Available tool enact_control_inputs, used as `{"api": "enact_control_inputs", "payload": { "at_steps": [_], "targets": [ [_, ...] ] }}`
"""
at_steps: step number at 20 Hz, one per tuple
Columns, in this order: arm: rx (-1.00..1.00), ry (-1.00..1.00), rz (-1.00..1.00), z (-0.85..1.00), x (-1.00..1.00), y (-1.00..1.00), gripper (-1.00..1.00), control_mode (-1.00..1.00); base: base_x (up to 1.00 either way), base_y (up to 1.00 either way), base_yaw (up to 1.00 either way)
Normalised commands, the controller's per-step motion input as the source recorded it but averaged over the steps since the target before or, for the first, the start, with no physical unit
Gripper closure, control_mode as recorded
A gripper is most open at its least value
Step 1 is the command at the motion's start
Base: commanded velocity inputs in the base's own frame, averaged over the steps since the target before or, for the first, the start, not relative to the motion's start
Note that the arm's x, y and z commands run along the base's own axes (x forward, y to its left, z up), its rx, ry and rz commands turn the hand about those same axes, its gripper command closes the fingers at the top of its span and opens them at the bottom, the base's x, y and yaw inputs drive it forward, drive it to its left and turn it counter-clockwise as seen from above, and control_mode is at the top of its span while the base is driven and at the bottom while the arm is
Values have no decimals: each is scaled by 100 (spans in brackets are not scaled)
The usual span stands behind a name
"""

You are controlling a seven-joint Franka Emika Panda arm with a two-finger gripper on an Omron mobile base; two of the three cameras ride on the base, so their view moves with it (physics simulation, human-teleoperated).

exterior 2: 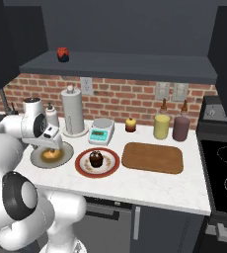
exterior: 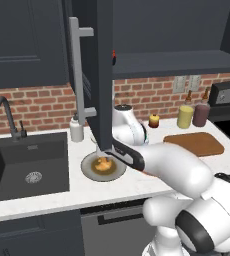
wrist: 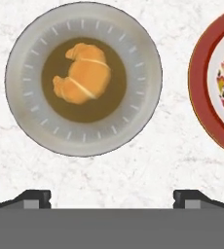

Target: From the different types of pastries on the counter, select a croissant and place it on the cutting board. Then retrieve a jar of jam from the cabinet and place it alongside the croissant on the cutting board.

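The golden-orange croissant lies in the brown middle of a grey round plate on the white counter. My gripper hangs above it, open, with its fingertips wide apart and nothing between them. From the right base view the gripper hovers just over the croissant. The dark muffin sits on a red-rimmed plate to its right. Further right lies the bare wooden cutting board. The red jar of jam stands on the shelf of the cabinet, whose door is swung open.
The open cabinet door with its silver handle hangs over the arm. A dark sink and faucet are at left. A paper towel roll, scale, small yellow-filled jar and two bottles line the brick wall. Stove at right.
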Motion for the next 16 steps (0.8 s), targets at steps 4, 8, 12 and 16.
{"api": "enact_control_inputs", "payload": {
  "at_steps": [4,8,12,16],
  "targets": [
    [3,0,-5,-31,3,0,-100,-100,0,0,0],
    [1,0,-3,-7,15,0,-100,-100,0,0,0],
    [0,2,-2,0,27,1,-100,-100,0,0,0],
    [0,6,-1,0,29,5,-100,-100,0,0,0]
  ]
}}
